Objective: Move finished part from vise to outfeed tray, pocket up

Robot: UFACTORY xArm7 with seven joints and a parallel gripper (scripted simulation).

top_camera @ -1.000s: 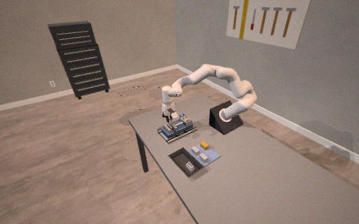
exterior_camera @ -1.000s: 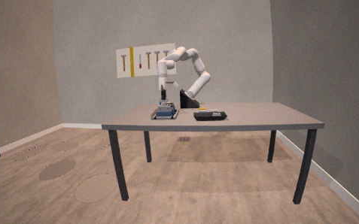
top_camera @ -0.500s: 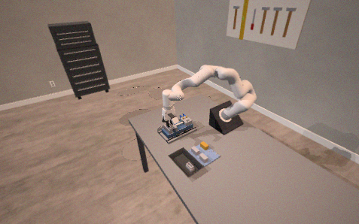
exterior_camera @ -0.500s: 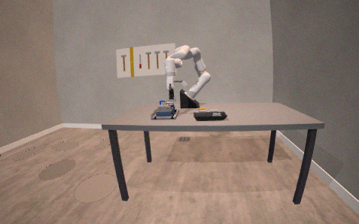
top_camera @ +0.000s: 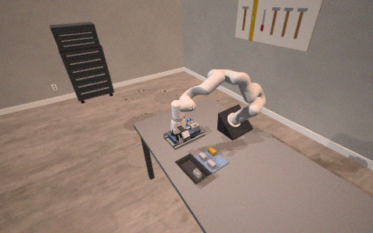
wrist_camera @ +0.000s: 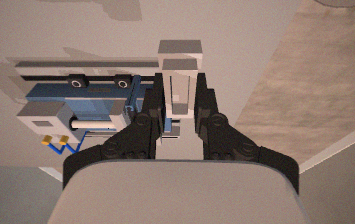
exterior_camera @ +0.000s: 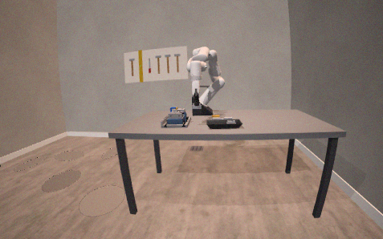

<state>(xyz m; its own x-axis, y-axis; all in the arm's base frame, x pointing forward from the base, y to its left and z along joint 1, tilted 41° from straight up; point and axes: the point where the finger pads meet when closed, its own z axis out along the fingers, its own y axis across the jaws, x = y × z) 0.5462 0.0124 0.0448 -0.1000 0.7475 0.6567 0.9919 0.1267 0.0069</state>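
My gripper is shut on the finished part, a light grey block with a recess facing the wrist camera. I hold it in the air, off to the side of the blue vise and clear of its jaws. In the top view the gripper hangs over the vise near the table's far left edge. In the exterior view the gripper is above and right of the vise. The dark outfeed tray lies nearer the camera, also seen in the exterior view.
A light grey block lies inside the tray. A blue plate beside the tray carries two light blocks and an orange block. The arm's black wedge base stands behind them. A dark drawer cabinet stands by the far wall.
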